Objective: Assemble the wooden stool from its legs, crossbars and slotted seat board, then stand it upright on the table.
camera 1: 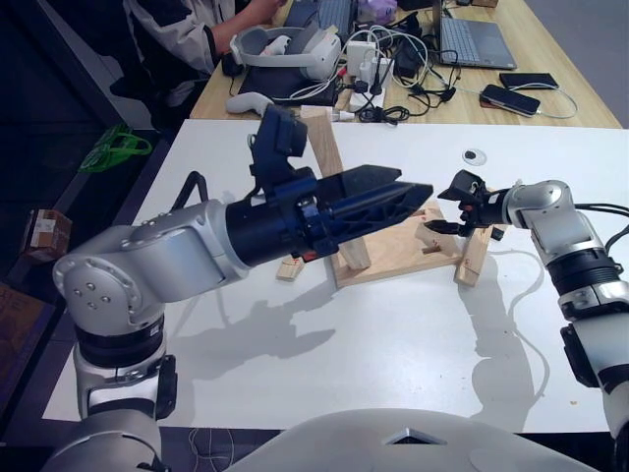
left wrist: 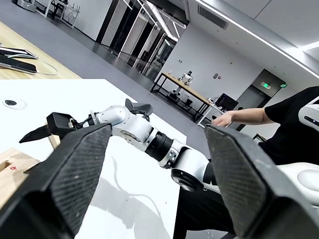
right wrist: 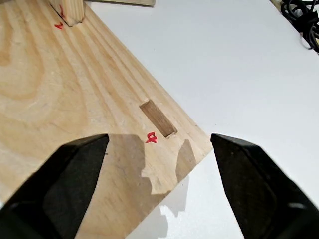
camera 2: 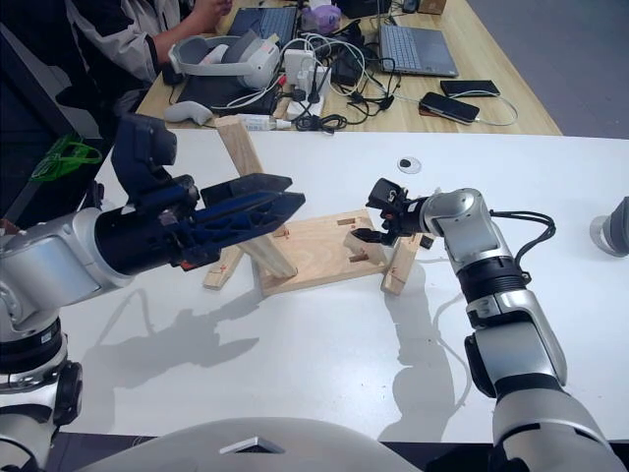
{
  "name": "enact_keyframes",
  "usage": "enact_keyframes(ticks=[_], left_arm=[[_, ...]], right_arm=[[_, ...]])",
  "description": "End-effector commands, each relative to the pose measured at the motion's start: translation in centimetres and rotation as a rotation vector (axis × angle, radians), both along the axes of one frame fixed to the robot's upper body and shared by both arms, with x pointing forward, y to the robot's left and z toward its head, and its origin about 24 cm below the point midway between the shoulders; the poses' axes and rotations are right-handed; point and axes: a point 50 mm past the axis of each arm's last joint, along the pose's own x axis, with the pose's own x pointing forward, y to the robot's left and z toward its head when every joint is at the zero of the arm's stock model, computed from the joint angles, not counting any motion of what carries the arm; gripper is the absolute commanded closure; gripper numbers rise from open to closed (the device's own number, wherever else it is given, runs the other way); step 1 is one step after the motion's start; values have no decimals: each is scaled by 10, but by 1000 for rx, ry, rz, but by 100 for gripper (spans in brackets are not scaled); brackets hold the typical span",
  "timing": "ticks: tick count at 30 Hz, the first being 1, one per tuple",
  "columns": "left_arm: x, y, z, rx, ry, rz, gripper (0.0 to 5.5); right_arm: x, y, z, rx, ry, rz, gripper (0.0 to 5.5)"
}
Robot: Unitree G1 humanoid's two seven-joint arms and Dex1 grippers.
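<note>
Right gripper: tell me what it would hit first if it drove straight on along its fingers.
Probably the seat board, close to its empty slot near the corner; the open right gripper points down at it with nothing between.

The left claw point(camera 1: 413, 184) is held out level, gaping, pointing toward the nearby right claw point(camera 1: 439, 211), likewise spread wide.

- Pale, wavy-grained wood on the board point(right wrist: 75, 89), with a red mark point(right wrist: 151, 138) by its darker brown slot point(right wrist: 158, 118).
- Plain white table point(camera 1: 393, 334).
- Black left gripper point(camera 1: 413, 184), its pads point(left wrist: 75, 169) finely dotted.
- Black right gripper point(camera 1: 439, 211).
</note>
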Motion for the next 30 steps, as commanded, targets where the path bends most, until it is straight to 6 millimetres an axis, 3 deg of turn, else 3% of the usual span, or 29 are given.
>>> enact_keyframes(ticks=[1, 6, 14, 25, 30], left_arm=[[-8, -2, -6, 25, 12, -67, 205], [-5, -6, -38, 258, 18, -103, 205], [3, 13, -80, 502, 35, -17, 205], [37, 38, -93, 640, -20, 191, 205], [56, 32, -86, 576, -43, 299, 205]], right_arm=[[1, -4, 4, -6, -23, -13, 167], [7, 4, 9, 10, -50, -19, 167], [6, 2, 16, 24, -84, -36, 167], [4, -19, 29, 76, -90, -115, 167], [-6, -29, 30, 79, -60, -112, 167]])
